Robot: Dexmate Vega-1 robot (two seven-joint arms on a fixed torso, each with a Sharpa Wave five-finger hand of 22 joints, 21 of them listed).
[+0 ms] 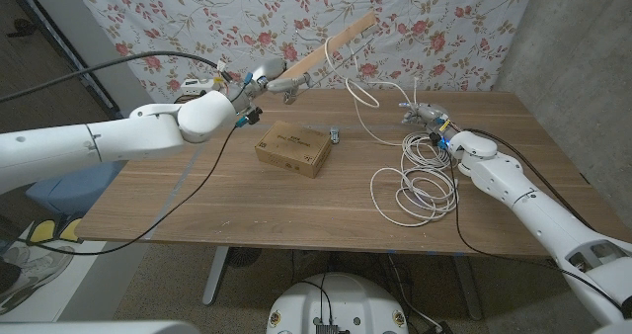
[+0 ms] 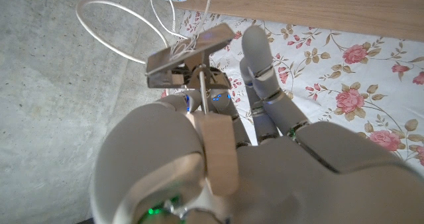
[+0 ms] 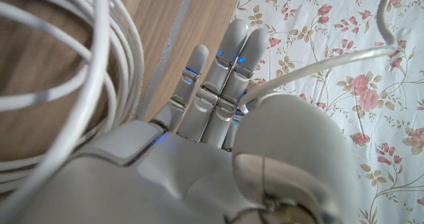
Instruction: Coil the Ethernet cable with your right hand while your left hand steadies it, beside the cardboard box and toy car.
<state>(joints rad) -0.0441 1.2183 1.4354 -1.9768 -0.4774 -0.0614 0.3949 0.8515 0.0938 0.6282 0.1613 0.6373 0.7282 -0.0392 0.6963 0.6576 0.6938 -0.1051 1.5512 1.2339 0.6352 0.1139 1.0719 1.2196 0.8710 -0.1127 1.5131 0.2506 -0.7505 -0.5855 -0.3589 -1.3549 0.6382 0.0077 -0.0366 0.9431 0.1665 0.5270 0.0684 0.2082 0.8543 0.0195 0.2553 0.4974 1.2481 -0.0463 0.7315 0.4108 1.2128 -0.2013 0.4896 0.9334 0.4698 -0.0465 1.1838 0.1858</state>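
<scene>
Cable (image 1: 415, 181) first: the white Ethernet line lies in loose overlapping loops near the right end of the tabletop (image 1: 227, 201), toward its front edge, and from there a strand climbs toward the back edge and rises in a thin arc. I judge the coil is only part made, since that long run is not yet gathered in. My right hand (image 1: 427, 117) sits near the back edge just above the loops, and a strand (image 3: 311, 68) runs across it by the thumb; the fingers (image 3: 228, 65) reach out straight and close together, so whether I truly pinch the strand I cannot tell. My left hand (image 1: 259, 87) is raised over the back edge, closed around a pale wooden stick (image 2: 215, 148) that bears a flat metal clip (image 2: 189, 52) where the cable's upper run passes; I take it this holds the line up, though slack, so the right can wind. Between the two, toward the middle of the tabletop, the cardboard box (image 1: 292, 148) lies flat, brown and matt, with the small toy car (image 1: 336, 134) just beside its far right corner.
</scene>
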